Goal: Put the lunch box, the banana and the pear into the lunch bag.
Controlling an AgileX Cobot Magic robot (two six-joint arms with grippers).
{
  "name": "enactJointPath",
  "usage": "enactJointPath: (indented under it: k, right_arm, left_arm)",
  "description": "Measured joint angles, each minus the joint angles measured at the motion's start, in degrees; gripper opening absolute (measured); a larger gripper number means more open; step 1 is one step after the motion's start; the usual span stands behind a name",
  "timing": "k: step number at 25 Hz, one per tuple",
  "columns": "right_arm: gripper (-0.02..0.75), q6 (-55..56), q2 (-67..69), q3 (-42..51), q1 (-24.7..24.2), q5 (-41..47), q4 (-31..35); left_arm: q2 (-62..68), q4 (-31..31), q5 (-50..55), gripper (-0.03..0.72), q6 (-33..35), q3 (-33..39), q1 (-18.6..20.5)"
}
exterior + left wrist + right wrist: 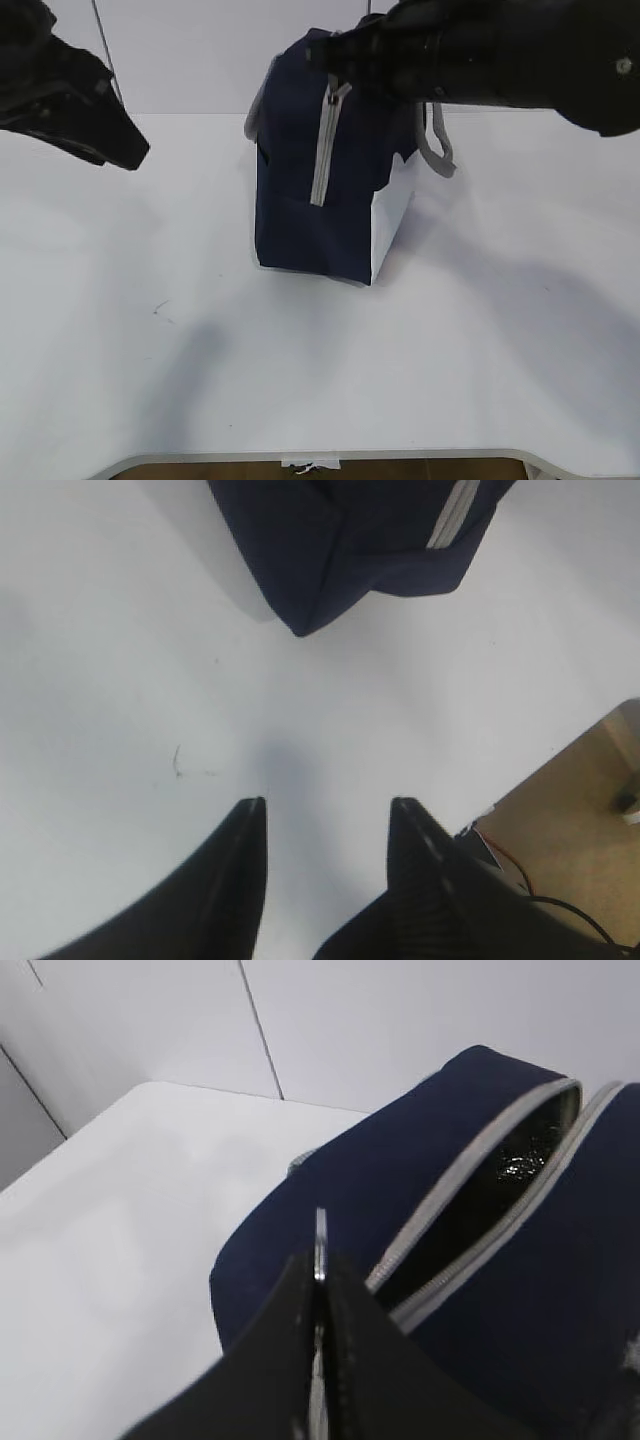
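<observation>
The navy-blue lunch bag [310, 215] stands upright in the middle of the white table. Its grey zipper [325, 150] runs down the front face. In the right wrist view the top of the bag [290, 1200] is partly unzipped and shows a dark shiny inside [490, 1190]. My right gripper [335, 72] [320, 1260] is at the bag's top, shut on the thin metal zipper pull [321, 1232]. My left gripper [138, 152] [325, 810] is open and empty, hovering to the left of the bag [330, 540]. The lunch box, banana and pear are out of view.
A grey webbing handle [437, 150] hangs on the bag's right side. The table's front edge [320, 457] is near the bottom. The left wrist view shows the table edge with the floor and cables [570, 830] beyond. A white wall stands behind.
</observation>
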Motion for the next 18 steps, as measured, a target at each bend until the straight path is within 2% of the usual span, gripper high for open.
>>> enactJointPath:
  k: [4, 10, 18]
  right_arm:
    - [0.001, 0.0, 0.0, -1.3, 0.0, 1.9, 1.4]
    - [0.001, 0.0, 0.0, -2.3, 0.0, 4.5, 2.8]
    - [0.001, 0.0, 0.0, -2.8, 0.0, 5.3, 12.2]
  left_arm:
    - [1.7, -0.9, -4.2, 0.312, 2.1, 0.0, -1.2]
    - [6.0, -5.1, -11.9, 0.405, 7.0, 0.0, -2.9]
    - [10.9, -9.3, -25.3, 0.424, 12.5, 0.0, -4.7]
